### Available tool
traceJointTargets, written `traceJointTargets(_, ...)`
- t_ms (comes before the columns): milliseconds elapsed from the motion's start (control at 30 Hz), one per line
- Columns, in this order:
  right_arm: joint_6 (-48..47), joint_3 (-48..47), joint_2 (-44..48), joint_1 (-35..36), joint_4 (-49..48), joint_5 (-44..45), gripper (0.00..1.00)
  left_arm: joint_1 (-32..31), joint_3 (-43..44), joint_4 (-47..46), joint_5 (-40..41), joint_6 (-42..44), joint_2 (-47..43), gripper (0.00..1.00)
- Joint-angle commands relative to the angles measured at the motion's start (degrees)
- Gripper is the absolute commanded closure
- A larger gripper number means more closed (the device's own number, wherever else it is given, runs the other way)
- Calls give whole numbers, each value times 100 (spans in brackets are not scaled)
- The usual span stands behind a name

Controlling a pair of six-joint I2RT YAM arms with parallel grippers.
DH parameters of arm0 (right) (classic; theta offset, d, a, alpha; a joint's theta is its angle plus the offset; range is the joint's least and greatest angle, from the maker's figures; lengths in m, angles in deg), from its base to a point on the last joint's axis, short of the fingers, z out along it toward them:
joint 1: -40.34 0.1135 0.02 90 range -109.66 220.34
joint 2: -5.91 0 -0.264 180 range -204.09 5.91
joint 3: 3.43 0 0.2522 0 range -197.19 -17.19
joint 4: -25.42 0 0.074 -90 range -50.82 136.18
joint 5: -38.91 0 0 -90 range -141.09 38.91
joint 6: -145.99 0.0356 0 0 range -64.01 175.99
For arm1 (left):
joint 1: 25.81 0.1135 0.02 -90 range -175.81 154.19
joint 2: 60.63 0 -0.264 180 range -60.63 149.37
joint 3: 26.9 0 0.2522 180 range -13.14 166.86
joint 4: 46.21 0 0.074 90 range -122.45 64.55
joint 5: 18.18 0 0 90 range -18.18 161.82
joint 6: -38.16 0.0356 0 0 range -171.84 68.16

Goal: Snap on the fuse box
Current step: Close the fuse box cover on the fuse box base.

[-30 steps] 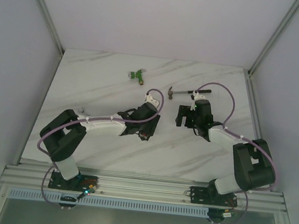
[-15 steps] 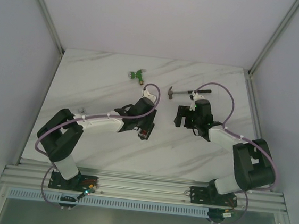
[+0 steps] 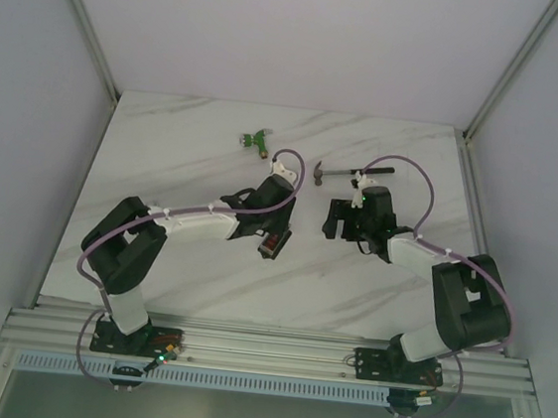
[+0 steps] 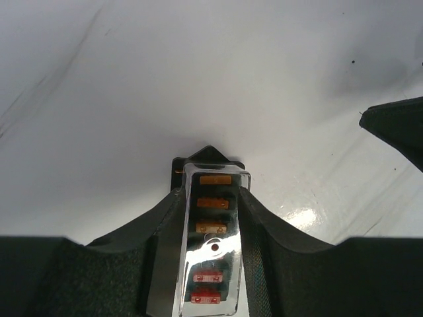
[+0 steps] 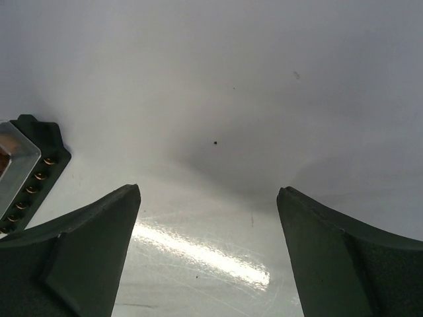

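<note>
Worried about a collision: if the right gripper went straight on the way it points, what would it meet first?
Probably the bare table: the right gripper stands open with only tabletop ahead between its jaws. The fuse box sits off to the side of that line.

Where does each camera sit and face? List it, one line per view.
Top external: above, behind the bases, looking down on the table; left arm and right arm show whole.
Left wrist: on the left arm, looking down its fingers at the fuse box between them.
Right wrist: on the right arm, looking down at the table between its spread fingers.
Shared: the fuse box shows in all three.
</note>
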Motion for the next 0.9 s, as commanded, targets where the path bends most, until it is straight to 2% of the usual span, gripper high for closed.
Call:
traceJointTargets(0, -58, -236, -72, -16, -52, -246, 9, 3, -309, 329, -102, -164, 173, 55)
traceJointTargets(167, -51, -295, -104, -6, -87, -656, 11, 111, -785, 57, -245, -328, -169, 54)
traceJointTargets(300, 59, -355, -20, 43, -166, -1184, 13, 216, -1077, -453, -575, -405, -696, 41)
traceJointTargets(433, 281, -483, -30, 160, -329, -1774, 15, 299, -1318, -785, -810, -479, -1199, 36)
traceJointTargets(633, 819, -683, -379, 355, -783, -2379, 20, 605, -1924, -1124, -1197, -758, -1622, 45)
traceJointTargets(867, 1085, -1117, -940, 728, -815, -2378, 29, 730, -2259, -1306, -1438, -867, -1546, 54)
